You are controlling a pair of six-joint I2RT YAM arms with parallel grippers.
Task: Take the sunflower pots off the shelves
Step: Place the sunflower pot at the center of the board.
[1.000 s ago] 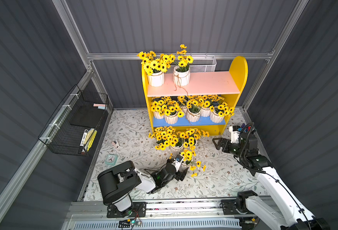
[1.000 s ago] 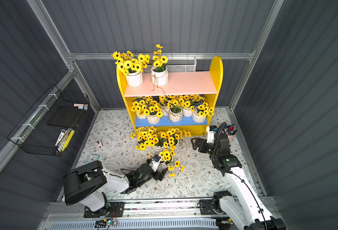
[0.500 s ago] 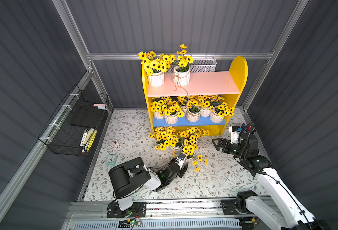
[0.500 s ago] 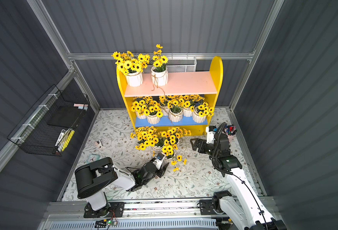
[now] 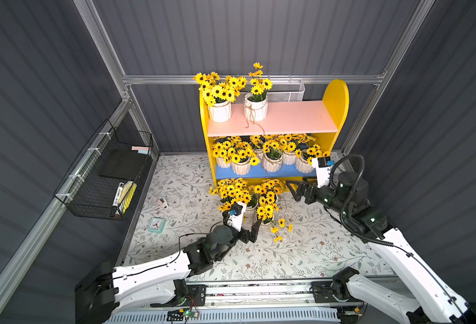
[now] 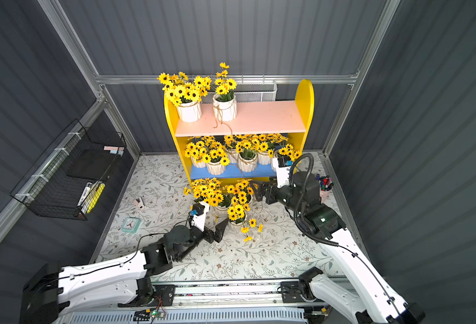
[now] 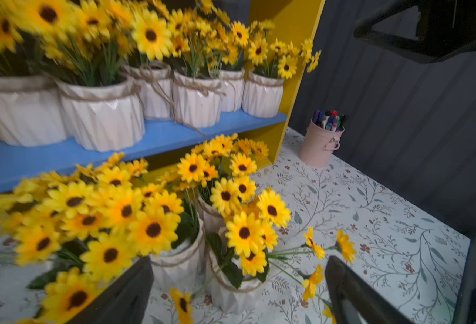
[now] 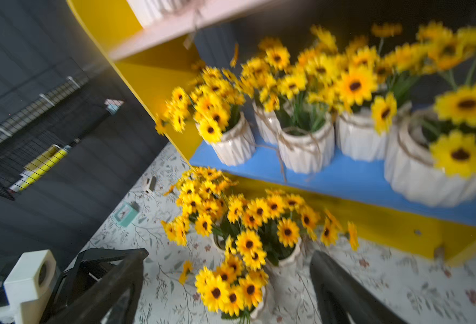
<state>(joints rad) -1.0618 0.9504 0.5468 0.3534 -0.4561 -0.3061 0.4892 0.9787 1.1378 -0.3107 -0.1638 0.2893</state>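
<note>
The shelves hold two sunflower pots on the pink upper board and several more crowded on the blue lower board. Three pots stand on the floral floor in front. My left gripper is open, raised clear of the front floor pot. In the left wrist view that pot stands free between the spread fingers. My right gripper hangs open at the right of the floor pots, higher than the blue board, with nothing in it.
A pink cup of pens stands by the right wall, behind my right arm. A black wire basket hangs on the left wall and a white mesh basket behind the shelves. A teal clock and a small object lie on the floor at left.
My left arm's rear links have swung left and low while its gripper rose clear of the front floor pot. The right gripper has edged toward the shelves with its jaws still open.
</note>
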